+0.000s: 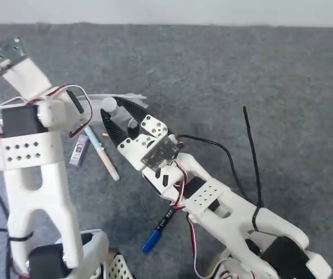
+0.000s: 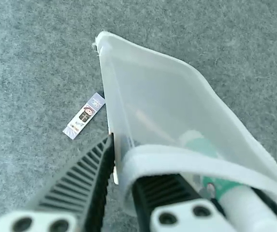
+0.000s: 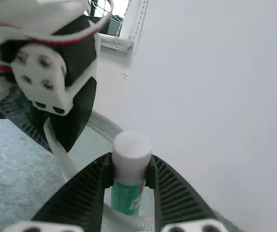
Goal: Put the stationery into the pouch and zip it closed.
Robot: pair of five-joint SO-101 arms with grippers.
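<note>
Grey, fuzzy table top [image 1: 282, 87] all over, with a pale, plain wall [image 1: 166, 11] along the far edge. Even light.

The table [image 1: 282, 75] is covered by a grey, felt-like material with a fine mottled texture (the same covering is seen in the left wrist view). A pale band [image 1: 166, 11] is seen along its far edge. A thin black tie round the right arm sticks out over the covering, with one end free.

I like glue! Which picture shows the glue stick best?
The right wrist view: the glue stick sits close in the right pincer. The left wrist view shows it partly through the pouch; the high view, its white cap.
</note>
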